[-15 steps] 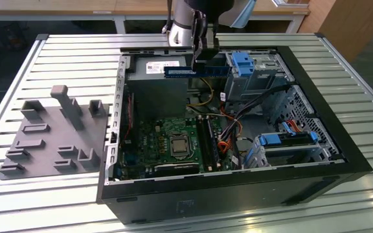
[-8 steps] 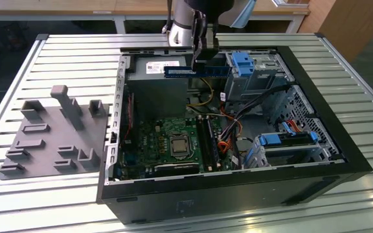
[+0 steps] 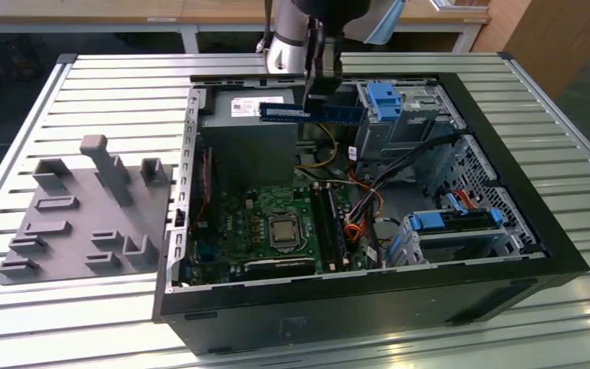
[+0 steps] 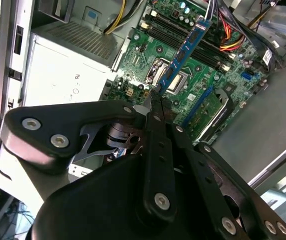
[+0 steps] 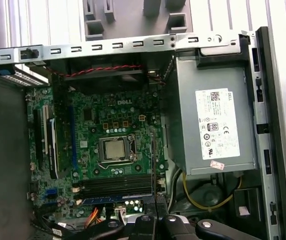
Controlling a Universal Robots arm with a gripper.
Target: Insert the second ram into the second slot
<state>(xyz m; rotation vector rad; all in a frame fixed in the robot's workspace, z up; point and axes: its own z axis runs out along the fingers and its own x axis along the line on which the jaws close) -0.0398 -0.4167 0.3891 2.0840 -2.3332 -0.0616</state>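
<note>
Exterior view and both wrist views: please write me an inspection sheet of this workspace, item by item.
Surface: slatted metal table, carrying an open black computer case.
Job's things: thin blue ram stick held above the case; green motherboard exposed.
Clutter: grey moulded fixture plate at the exterior view's left.
Grippers: black gripper shut on the stick.
Cables: orange cables and yellow cables inside the case.
Surroundings: wooden furniture behind.
</note>
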